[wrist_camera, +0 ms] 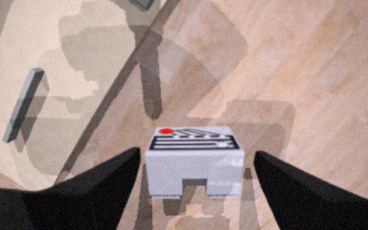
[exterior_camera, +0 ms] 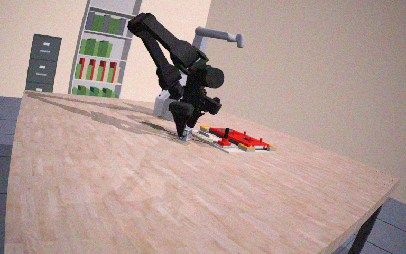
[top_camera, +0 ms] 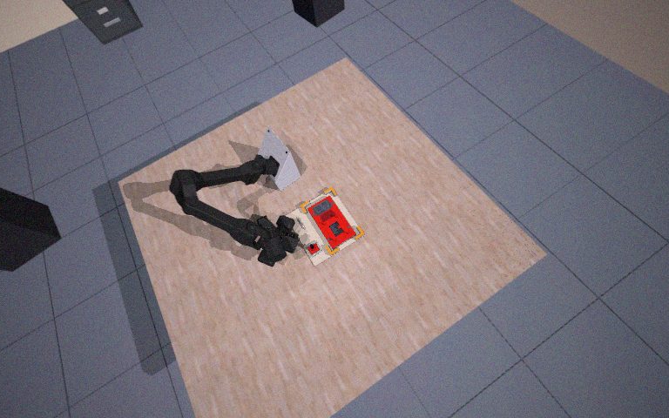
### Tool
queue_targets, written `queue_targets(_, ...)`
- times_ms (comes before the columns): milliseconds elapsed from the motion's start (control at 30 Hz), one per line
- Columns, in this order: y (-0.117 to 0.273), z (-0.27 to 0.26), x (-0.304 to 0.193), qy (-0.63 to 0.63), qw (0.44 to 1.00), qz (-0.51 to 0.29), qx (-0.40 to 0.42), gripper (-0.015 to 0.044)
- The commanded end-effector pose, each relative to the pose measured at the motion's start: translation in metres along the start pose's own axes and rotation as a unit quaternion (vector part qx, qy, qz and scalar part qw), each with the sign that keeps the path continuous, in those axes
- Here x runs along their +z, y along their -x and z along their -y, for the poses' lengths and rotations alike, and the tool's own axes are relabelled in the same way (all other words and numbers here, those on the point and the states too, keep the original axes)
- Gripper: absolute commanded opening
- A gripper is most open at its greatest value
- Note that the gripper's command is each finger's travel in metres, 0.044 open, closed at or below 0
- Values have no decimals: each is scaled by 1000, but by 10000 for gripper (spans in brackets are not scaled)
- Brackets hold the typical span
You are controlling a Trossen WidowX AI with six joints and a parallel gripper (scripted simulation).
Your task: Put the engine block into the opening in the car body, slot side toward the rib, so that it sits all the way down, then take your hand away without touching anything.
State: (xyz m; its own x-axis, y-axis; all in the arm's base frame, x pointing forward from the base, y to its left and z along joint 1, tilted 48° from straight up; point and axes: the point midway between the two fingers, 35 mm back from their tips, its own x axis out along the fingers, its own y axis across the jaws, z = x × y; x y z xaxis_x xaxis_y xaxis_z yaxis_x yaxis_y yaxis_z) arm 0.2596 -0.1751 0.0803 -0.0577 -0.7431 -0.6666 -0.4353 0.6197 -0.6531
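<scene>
Engine block [exterior_camera: 186, 134] [wrist_camera: 195, 168] stands between the fingers of the tool [top_camera: 296, 248] [exterior_camera: 185, 133] [wrist_camera: 197, 155], which is mostly open, gripping nothing.

At the exterior view's upper left, a dark grey metal filing cabinet [top_camera: 115, 30] [exterior_camera: 43, 56] stands left of a tall pale grey bookshelf [exterior_camera: 74, 73] with green, red, cream and purple-grey books [exterior_camera: 97, 23]. A light grey jointed arm-shaped fixture [exterior_camera: 214, 33] shows at upper centre.

The black arm [top_camera: 219, 214] [exterior_camera: 167, 37] folds at a raised elbow toward the tabletop's [top_camera: 405, 290] [exterior_camera: 199, 194] left corner in the top view; its jaws [exterior_camera: 187, 133] point down, low over the tabletop, parted, neither fingertip at the other.
</scene>
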Motion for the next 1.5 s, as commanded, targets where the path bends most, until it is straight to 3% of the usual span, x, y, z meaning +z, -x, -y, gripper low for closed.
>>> queue_targets(0,-2,-3,-1,3,1000,-1,3,256)
queue_targets(300,-2,-3,-1,3,1000,-1,3,196)
queue_targets(567,14,-2,3,3,1000,1,6,0)
queue_targets(1467,98,0,5,3,1000,2,10,0)
